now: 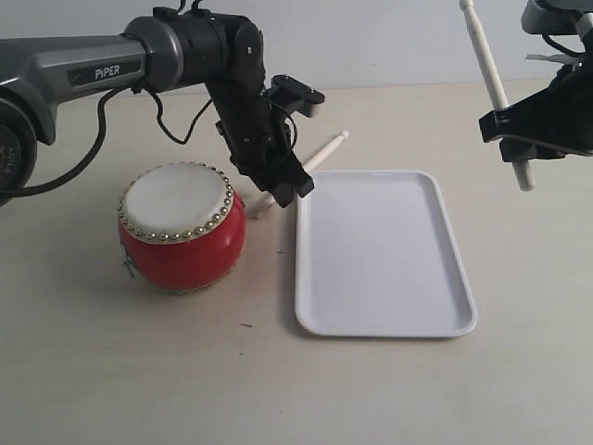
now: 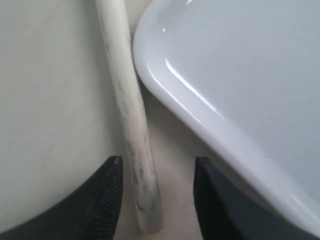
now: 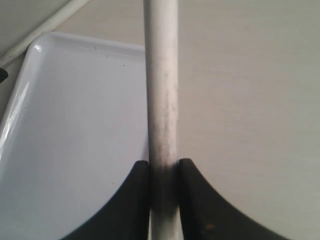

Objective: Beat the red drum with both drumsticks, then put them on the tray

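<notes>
The red drum (image 1: 182, 227) stands on the table, left of the white tray (image 1: 380, 250). One drumstick (image 1: 320, 155) lies on the table between drum and tray, slanting toward the back. My left gripper (image 1: 283, 190) hangs low over its near end, open, the stick (image 2: 131, 115) lying between the jaws close to one finger (image 2: 102, 195), next to the tray's corner (image 2: 200, 100). My right gripper (image 1: 523, 139) is raised at the right of the tray, shut on the second drumstick (image 1: 491, 79), which points up and back. In the right wrist view that stick (image 3: 161, 100) is pinched between both fingers.
The tray (image 3: 75, 145) holds nothing. The left arm (image 1: 102, 65) reaches in over the table behind the drum. Bare pale tabletop (image 1: 278, 389) lies in front of drum and tray.
</notes>
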`<action>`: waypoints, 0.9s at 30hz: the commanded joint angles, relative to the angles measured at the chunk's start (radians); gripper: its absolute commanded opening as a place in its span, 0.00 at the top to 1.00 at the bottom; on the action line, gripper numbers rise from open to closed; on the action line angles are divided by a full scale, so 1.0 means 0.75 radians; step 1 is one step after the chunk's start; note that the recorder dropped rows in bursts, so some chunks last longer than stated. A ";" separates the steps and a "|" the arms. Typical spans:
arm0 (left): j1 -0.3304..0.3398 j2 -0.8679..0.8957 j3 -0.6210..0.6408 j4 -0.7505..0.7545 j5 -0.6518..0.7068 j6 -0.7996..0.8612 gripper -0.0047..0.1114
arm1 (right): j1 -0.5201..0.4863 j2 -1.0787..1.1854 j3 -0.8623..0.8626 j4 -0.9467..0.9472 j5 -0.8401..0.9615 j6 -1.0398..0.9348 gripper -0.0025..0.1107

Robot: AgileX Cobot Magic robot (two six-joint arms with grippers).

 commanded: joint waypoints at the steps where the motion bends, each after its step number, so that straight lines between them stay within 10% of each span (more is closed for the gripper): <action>1: -0.003 0.028 -0.007 0.004 0.002 -0.005 0.57 | -0.005 -0.014 0.001 0.007 -0.019 -0.013 0.98; 13: 0.000 0.036 -0.007 0.001 0.019 -0.005 0.58 | -0.005 -0.014 0.001 0.005 -0.025 -0.015 0.98; 20: 0.000 0.036 -0.007 0.026 0.016 -0.005 0.87 | -0.005 -0.014 0.001 0.007 -0.030 -0.016 0.98; 27: 0.000 0.023 -0.007 0.036 0.005 -0.014 0.89 | -0.005 -0.014 0.001 0.007 -0.050 -0.016 0.98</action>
